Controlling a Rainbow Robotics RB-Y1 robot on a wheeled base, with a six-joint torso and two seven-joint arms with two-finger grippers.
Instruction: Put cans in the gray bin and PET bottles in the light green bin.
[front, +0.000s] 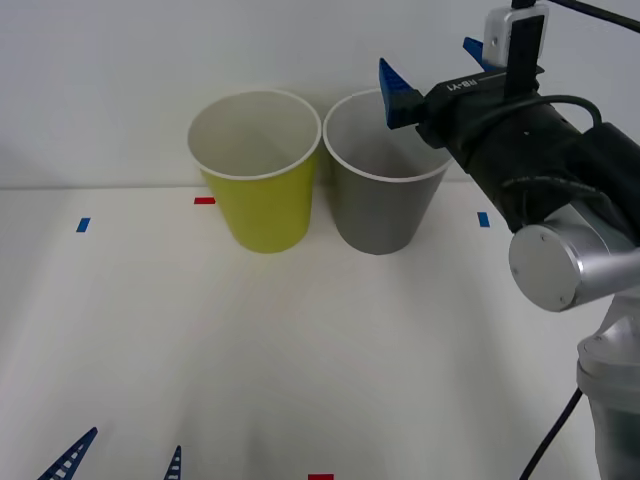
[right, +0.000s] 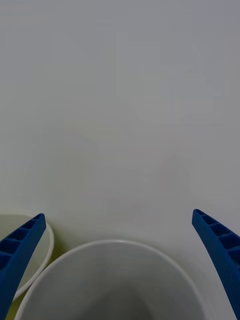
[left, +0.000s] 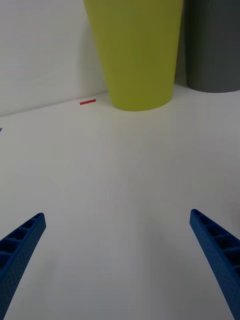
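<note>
I've got the right pincer (front: 432, 72) spread wide and empty over the gray bin (front: 383, 205), with nothing to drop; can not visible. Left pincer (front: 120, 458) wide, parked low near me. Green bin (front: 259, 195) sits left, touching gray.

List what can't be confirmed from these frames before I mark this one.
- Gray bin contents: in the front view the right gripper and arm overlap its rim; in the right wrist view the picture's edge cuts off its floor.
- Light green bin floor: its front wall hides it in the front view.
- Left gripper: the front view's edge cuts it off, leaving two open fingertips low over the table.
</note>
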